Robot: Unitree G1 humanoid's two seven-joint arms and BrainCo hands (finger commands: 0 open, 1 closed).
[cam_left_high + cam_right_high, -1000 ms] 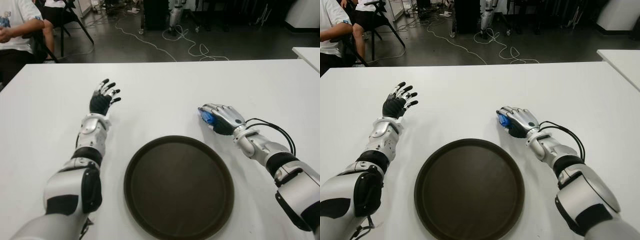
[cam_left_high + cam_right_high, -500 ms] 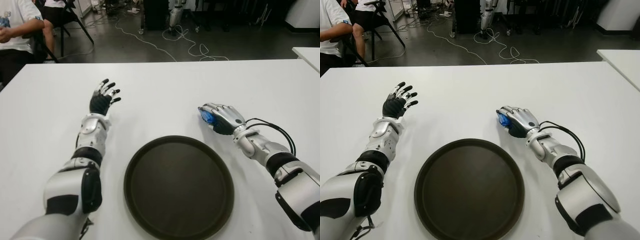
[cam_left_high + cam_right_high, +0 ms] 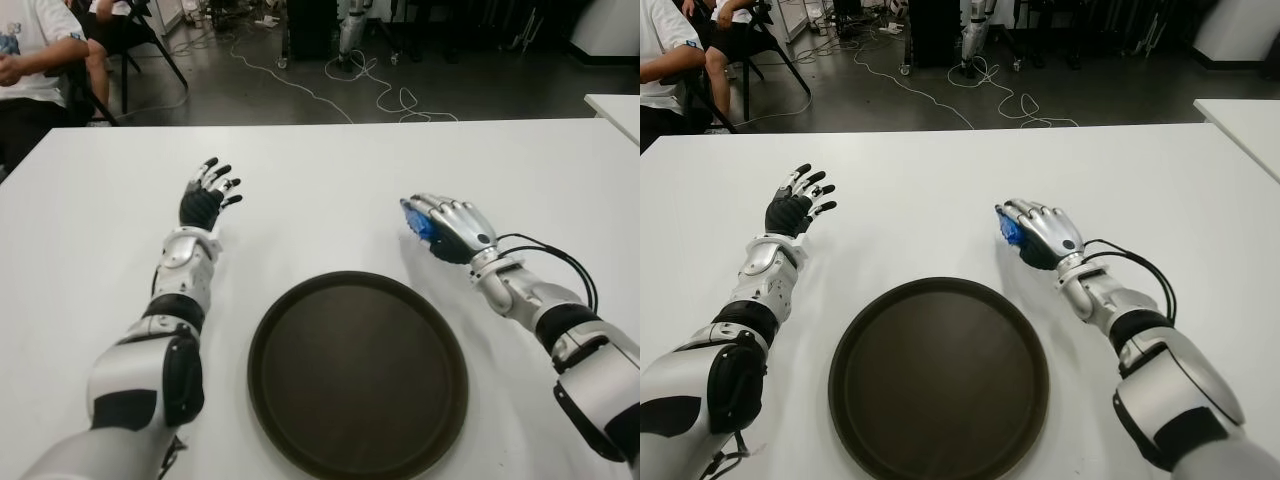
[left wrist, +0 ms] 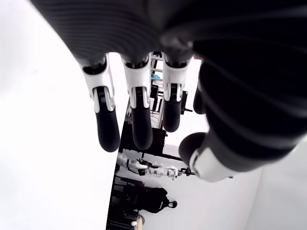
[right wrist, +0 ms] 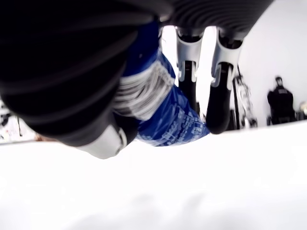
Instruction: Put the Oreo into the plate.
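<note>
The Oreo (image 3: 413, 222) is a small blue packet, and my right hand (image 3: 450, 228) is shut on it, with its blue end poking out past the fingers. In the right wrist view the Oreo packet (image 5: 168, 112) sits between thumb and fingers just above the white table. Hand and packet are beyond the far right rim of the dark round plate (image 3: 357, 375), which holds nothing. My left hand (image 3: 205, 195) shows at the far left of the plate, with its fingers (image 4: 136, 120) spread and holding nothing.
The white table (image 3: 320, 170) stretches wide around the plate. A seated person (image 3: 30, 60) and a chair are past its far left corner. Cables (image 3: 380, 95) lie on the dark floor behind. Another white table (image 3: 615, 105) edges in at the right.
My right hand has lifted a little and shifted slightly away and to the right, carrying the Oreo with it. The left arm has stayed still.
</note>
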